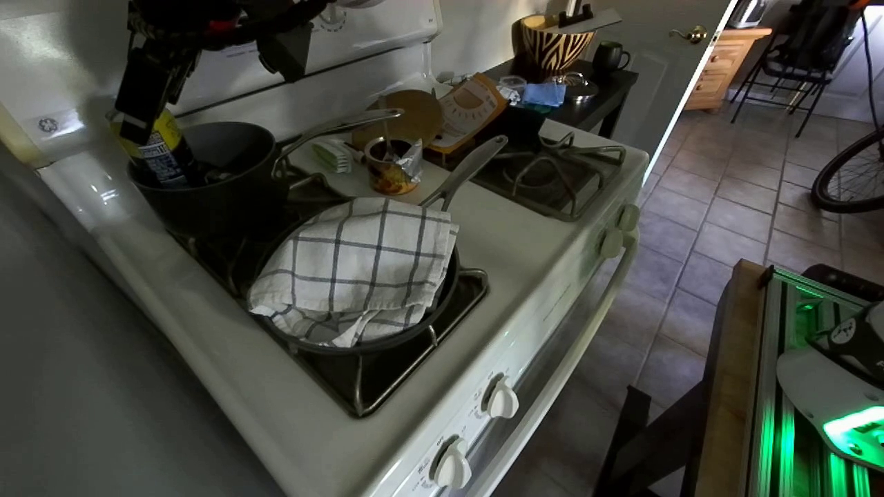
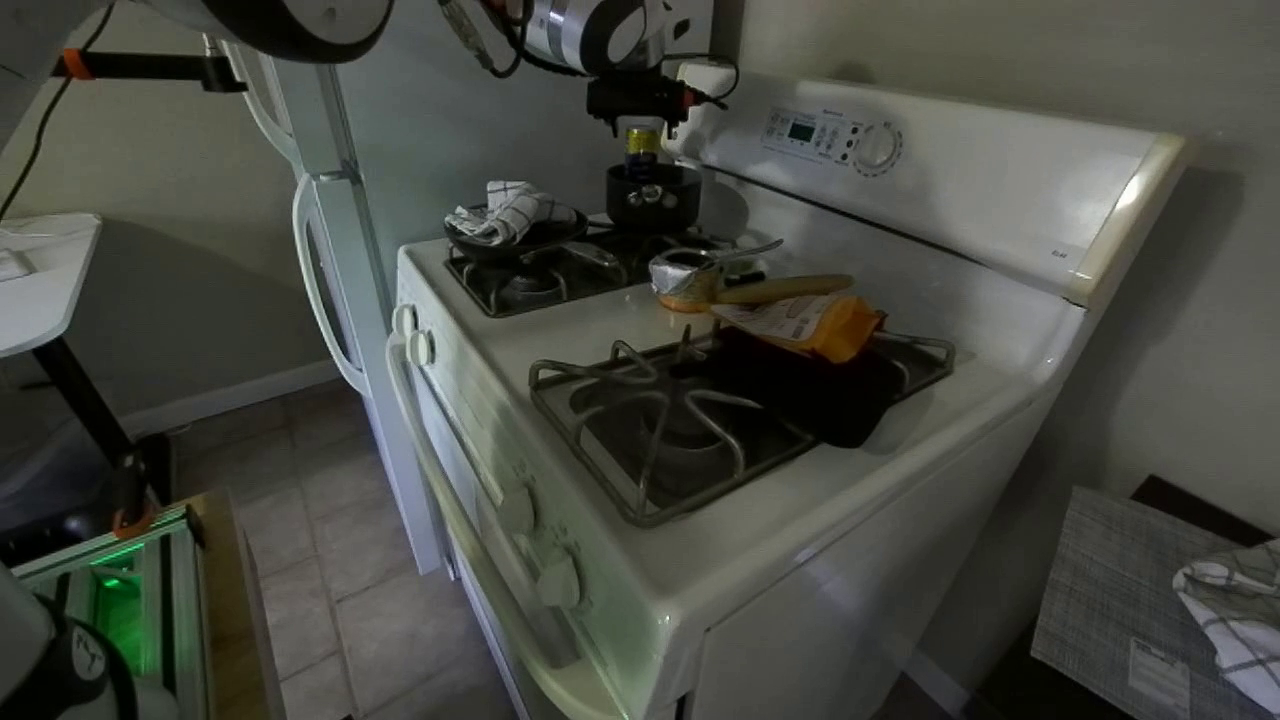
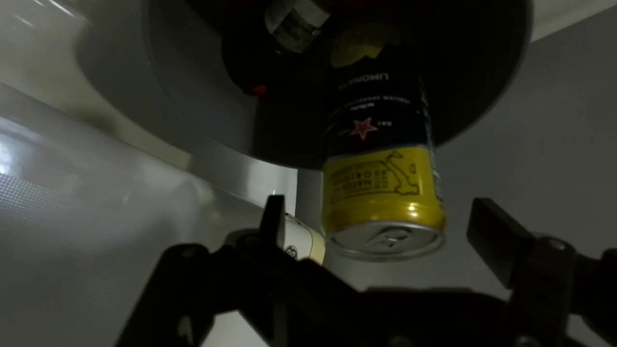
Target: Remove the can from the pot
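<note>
Wrist view up: I'm looking past the gripper [image 3: 378, 212], and its fingers [image 3: 496, 241] are standing well apart, one on each side of the can [image 3: 383, 185], gaps showing both ways. So nothing is being held. The can is poking its pull-tab end out into the open, while its other end is sitting in shadow inside the pot [image 3: 207, 96]. Something dark with a pale label [image 3: 295, 24] is sharing that space; I'm not making out what.

Switching now, and in an exterior view the can [image 1: 166, 152] is sitting in the pot [image 1: 214, 207], its yellow part showing above the rim and a finger partly covering it. How far down the tips are reaching, I'm not able to tell. A checked cloth [image 1: 366, 269] is lying over a pan [image 1: 407, 336] close by, playing no part.

Switching again: in an exterior view the arm [image 2: 595, 35] is hanging over the stove [image 2: 550, 330], gripper pointing down, the can right below and looking close to upright.

So, progress: I'm judging the lining-up as nearly finished. Gripping, lifting past the rim and setting the can down elsewhere are all waiting.
</note>
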